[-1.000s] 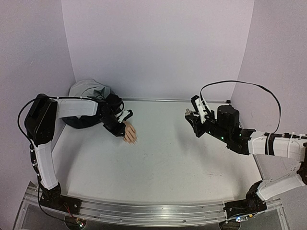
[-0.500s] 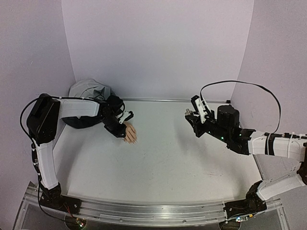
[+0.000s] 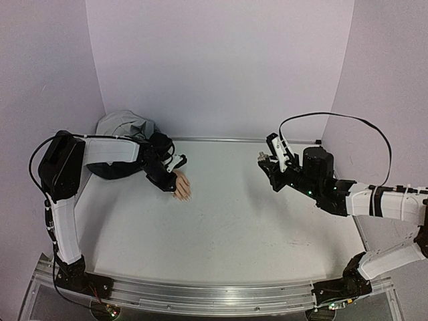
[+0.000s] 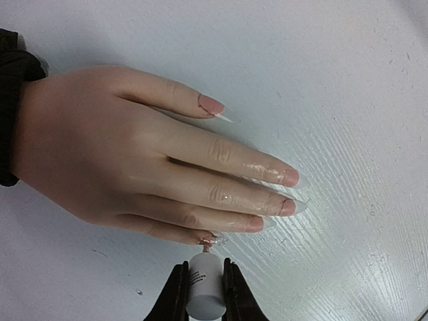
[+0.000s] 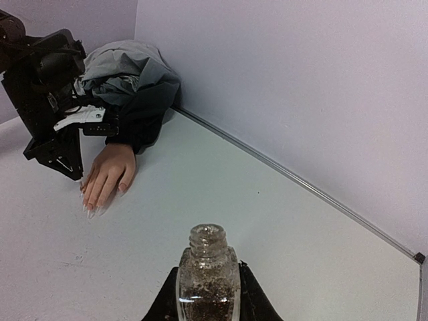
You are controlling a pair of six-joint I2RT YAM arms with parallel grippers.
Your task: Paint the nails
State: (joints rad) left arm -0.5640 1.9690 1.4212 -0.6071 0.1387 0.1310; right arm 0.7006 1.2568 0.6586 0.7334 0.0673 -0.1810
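Note:
The pale mannequin hand [image 4: 127, 160] lies palm down on the table, coming out of a dark jacket sleeve [image 3: 127, 144]. Its nails [image 4: 289, 178] point right in the left wrist view. My left gripper [image 4: 205, 287] is shut on a white brush cap [image 4: 204, 284]. The brush tip touches the little finger's nail [image 4: 212, 238], which carries glittery polish. In the top view the left gripper [image 3: 168, 182] sits against the hand [image 3: 182, 186]. My right gripper [image 5: 207, 294] is shut on an open clear bottle [image 5: 207, 277] of glitter polish, held above the table at the right [image 3: 267, 162].
A grey and black jacket [image 5: 127, 80] is heaped in the back left corner against the wall. A metal strip [image 5: 301, 184] runs along the foot of the back wall. The white table [image 3: 234, 227] lies between the two arms.
My left wrist has shifted slightly at the hand, the brush staying by the little finger. The right arm and the bottle have not moved.

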